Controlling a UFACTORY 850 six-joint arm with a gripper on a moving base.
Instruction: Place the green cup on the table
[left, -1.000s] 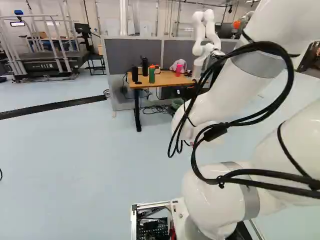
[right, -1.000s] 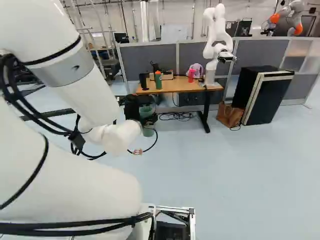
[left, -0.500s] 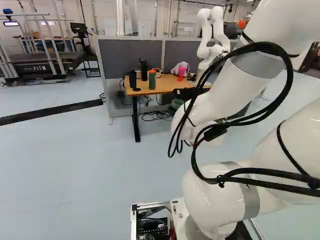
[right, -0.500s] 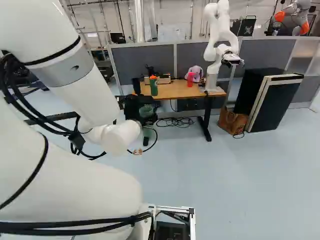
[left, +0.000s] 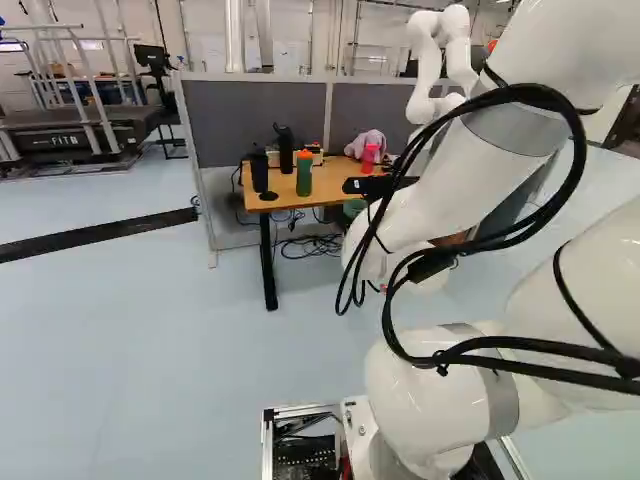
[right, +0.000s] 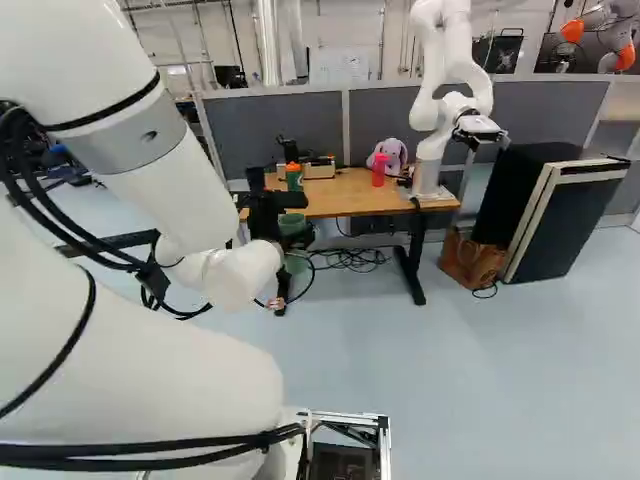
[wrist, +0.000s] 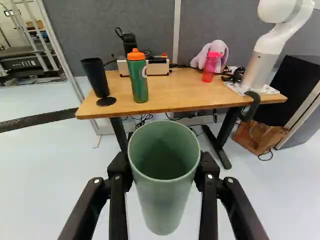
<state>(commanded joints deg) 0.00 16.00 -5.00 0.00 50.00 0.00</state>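
"Green cup (wrist: 164, 190), where's that now?"
"Clamped in the black gripper (right: 270, 215), in front of the wooden table (wrist: 175, 95)."
"And the base (left: 303, 452) has moved, hasn't it?"
"Yes, nearer the table than a moment ago."

bright, even light | floor (wrist: 40, 175): pale glare | soft shadow under table (right: 345, 195)

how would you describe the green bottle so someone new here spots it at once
Find the wooden-topped table before the grey partition. Near its front edge, beside the black cup, stands the green bottle. Its green body and orange lid set it apart from the black bottle behind it and the pink bottle.
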